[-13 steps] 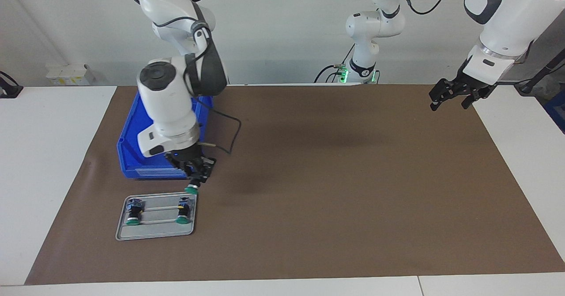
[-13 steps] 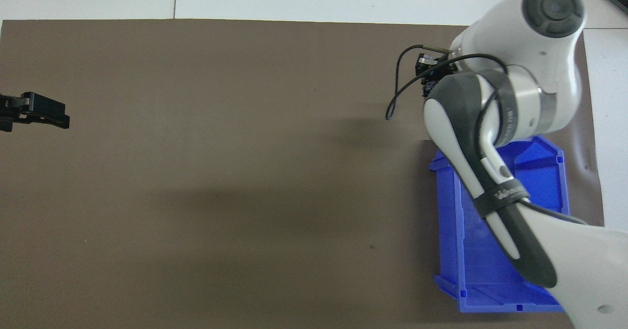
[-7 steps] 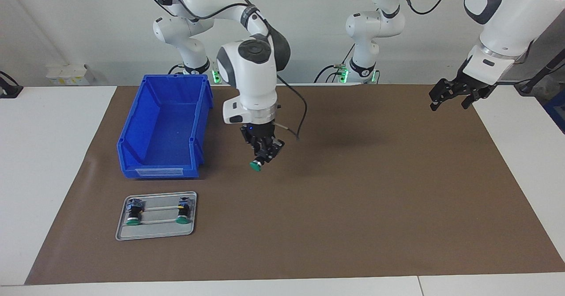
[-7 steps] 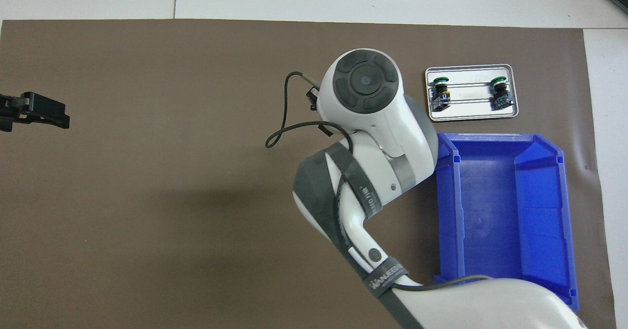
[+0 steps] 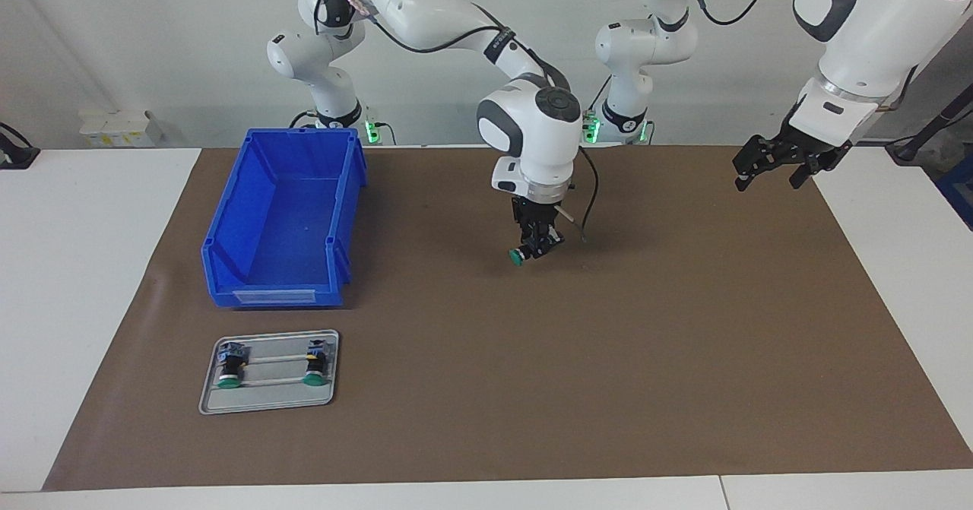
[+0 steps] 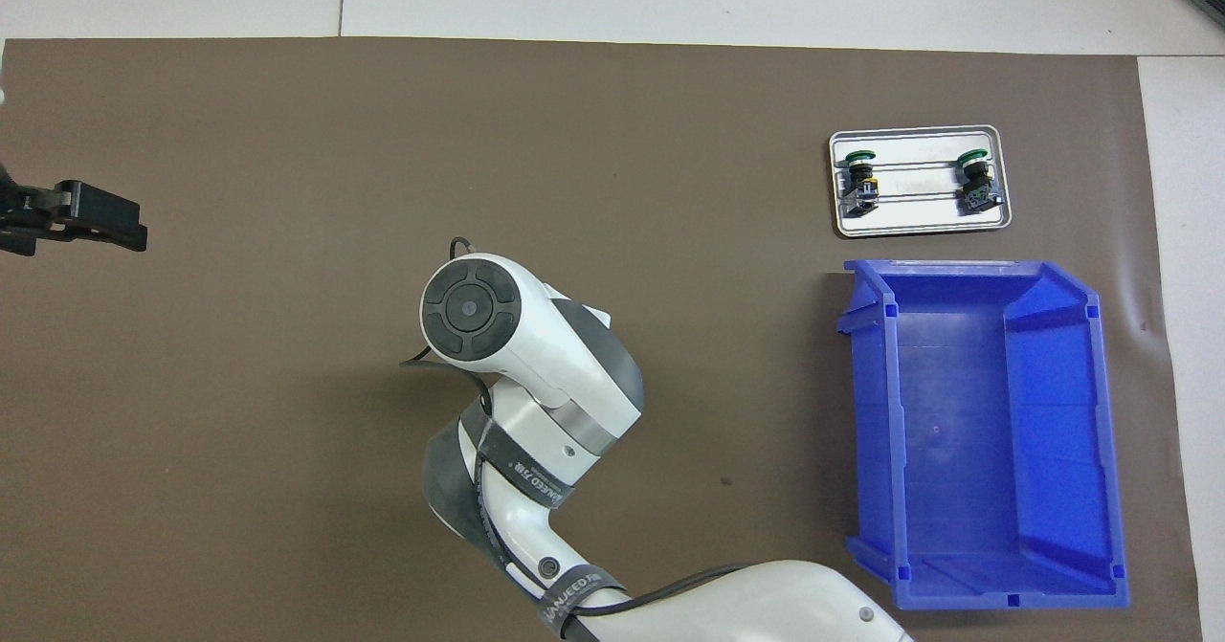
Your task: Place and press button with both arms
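One camera is looking down from high across the tabletop [image 5: 532, 388], facing the robots; the other is looking steeply down from above them (half a turn apart), both sharing the brown mat [image 6: 287, 431].

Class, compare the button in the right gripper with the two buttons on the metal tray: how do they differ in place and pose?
The held button hangs in the air over the brown mat, clamped in the shut right gripper; the tray buttons lie on the metal tray, untouched.
The held button is over the middle of the table; the tray buttons sit at the right arm's end, beside the blue bin.
All three have green caps and dark bodies.
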Controlling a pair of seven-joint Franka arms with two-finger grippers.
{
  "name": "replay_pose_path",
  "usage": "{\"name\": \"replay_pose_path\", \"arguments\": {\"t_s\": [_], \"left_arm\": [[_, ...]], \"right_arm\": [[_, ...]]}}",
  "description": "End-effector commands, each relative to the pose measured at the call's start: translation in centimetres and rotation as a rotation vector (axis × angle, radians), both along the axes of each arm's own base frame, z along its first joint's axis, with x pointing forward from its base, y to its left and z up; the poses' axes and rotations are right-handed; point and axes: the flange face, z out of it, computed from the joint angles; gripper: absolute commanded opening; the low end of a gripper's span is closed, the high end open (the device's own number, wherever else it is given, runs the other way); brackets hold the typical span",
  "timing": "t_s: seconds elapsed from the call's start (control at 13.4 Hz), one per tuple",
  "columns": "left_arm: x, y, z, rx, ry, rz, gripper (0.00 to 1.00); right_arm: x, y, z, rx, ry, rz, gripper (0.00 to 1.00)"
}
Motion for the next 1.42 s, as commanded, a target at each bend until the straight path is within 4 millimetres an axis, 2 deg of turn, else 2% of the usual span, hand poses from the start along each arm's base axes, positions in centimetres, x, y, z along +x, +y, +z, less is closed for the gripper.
{"name": "replay_pose_path", "arguments": {"t_s": [0.0, 0.22, 0.45, 0.52, 0.6, 0.82, 0.97, 1.05, 1.12, 1.19, 1.27, 1.34], "left_arm": [[-0.9, 1.3, 0.2, 0.014, 0.004, 0.032, 1.00], [-0.7, 0.9, 0.4, 0.013, -0.015, 0.018, 1.00], [0.7, 1.0, 0.8, 0.012, -0.121, 0.006, 1.00], [1.1, 0.8, 0.7, 0.014, -0.155, -0.031, 1.00], [1.0, 0.6, -0.4, 0.017, -0.161, -0.088, 1.00], [0.5, 1.0, -1.5, 0.027, -0.172, -0.301, 1.00], [0.4, -0.1, -1.9, 0.033, -0.173, -0.439, 1.00], [0.3, -1.0, -2.2, 0.032, -0.169, -0.468, 1.00], [0.2, -2.7, -2.4, 0.027, -0.165, -0.521, 1.00], [0.0, -4.5, -2.8, 0.020, -0.158, -0.588, 1.00], [-0.3, -6.1, -3.6, 0.015, -0.144, -0.650, 1.00], [-0.6, -7.8, -4.3, 0.010, -0.132, -0.715, 1.00]], "right_arm": [[-0.1, 2.2, -0.6, 0.044, -0.040, -0.079, 0.00], [-0.3, 3.2, -0.6, 0.093, -0.072, -0.105, 0.00], [-2.2, 4.2, -2.4, 0.099, -0.070, -0.085, 0.00], [-2.3, 4.2, -2.8, 0.104, -0.072, -0.103, 0.00], [-2.4, 4.2, -3.4, 0.116, -0.080, -0.121, 0.00], [-3.3, 4.4, -4.4, 0.116, -0.075, -0.139, 0.00], [-3.6, 4.1, -5.0, 0.118, -0.073, -0.153, 0.00], [-3.8, 3.9, -5.4, 0.117, -0.072, -0.153, 0.07], [-3.9, 3.7, -5.6, 0.120, -0.073, -0.153, 0.43], [-4.0, 3.6, -5.6, 0.120, -0.073, -0.153, 0.57], [-4.0, 3.5, -5.8, 0.115, -0.069, -0.155, 0.65], [-3.7, 3.2, -5.8, 0.116, -0.071, -0.158, 0.78]]}}
